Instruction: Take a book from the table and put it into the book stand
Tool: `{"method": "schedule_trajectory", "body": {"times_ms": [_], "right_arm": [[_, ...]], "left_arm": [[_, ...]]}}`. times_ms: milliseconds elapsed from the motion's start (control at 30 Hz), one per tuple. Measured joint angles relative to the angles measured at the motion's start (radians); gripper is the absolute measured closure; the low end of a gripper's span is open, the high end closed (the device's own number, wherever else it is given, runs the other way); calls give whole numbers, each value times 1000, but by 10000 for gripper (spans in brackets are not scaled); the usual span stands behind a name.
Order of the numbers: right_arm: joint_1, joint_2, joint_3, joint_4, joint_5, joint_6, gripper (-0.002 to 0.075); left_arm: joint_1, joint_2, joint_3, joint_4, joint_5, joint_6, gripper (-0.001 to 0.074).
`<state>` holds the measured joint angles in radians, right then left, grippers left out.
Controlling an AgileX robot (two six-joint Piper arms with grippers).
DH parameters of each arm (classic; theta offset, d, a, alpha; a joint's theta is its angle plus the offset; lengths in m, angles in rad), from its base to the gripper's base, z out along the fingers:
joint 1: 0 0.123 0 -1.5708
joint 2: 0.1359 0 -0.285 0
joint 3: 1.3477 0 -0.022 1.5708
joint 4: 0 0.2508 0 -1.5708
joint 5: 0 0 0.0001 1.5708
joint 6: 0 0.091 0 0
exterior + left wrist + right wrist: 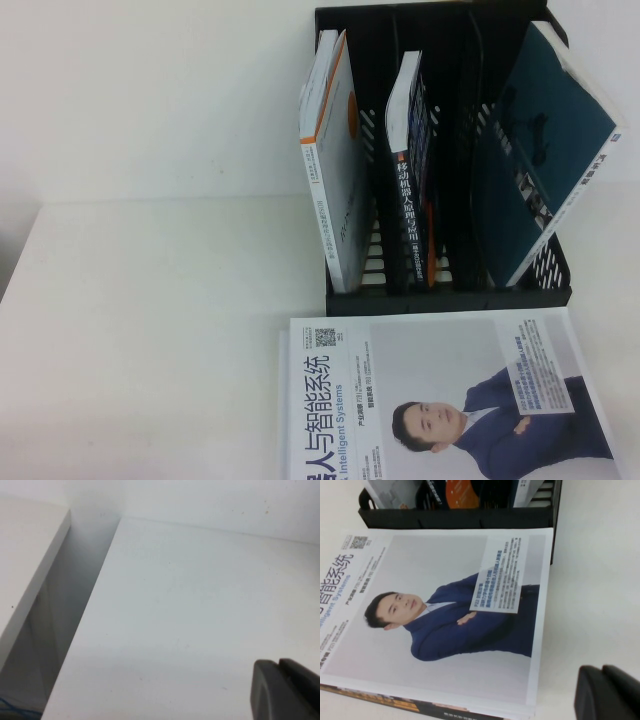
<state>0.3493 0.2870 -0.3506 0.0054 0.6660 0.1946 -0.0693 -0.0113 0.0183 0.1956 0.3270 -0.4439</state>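
Observation:
The book with the dark teal back cover (545, 150) stands in the right slot of the black book stand (450, 297), leaning to the right. The stand sits at the back of the white table (150, 300); its front wall shows in the right wrist view (455, 517). Neither gripper shows in the high view. My left gripper (278, 662) is shut and empty over bare table (190, 605). My right gripper (601, 669) is shut and empty over the table, beside the lying book and apart from it.
A white book with an orange edge (335, 160) stands in the left slot and a dark book (410, 150) in the middle slot. A white book picturing a man in a blue suit (440, 400) (445, 615) lies in front of the stand, on top of another book.

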Motion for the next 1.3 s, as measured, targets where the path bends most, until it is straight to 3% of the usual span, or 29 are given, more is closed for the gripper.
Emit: {"method": "schedule_trajectory", "body": {"times_ms": [900,1167,1300], "right_arm": [[-11,-33,40,-5,-51,0,729],[-238,-263,206,-39,-442,-96,729],[-306,-299,298,-39,-542,-110,729]], "left_arm": [[0,0,0,0,2,21,737],[0,0,-1,0,2,21,737],[0,0,-2,0,5,21,737]]}}
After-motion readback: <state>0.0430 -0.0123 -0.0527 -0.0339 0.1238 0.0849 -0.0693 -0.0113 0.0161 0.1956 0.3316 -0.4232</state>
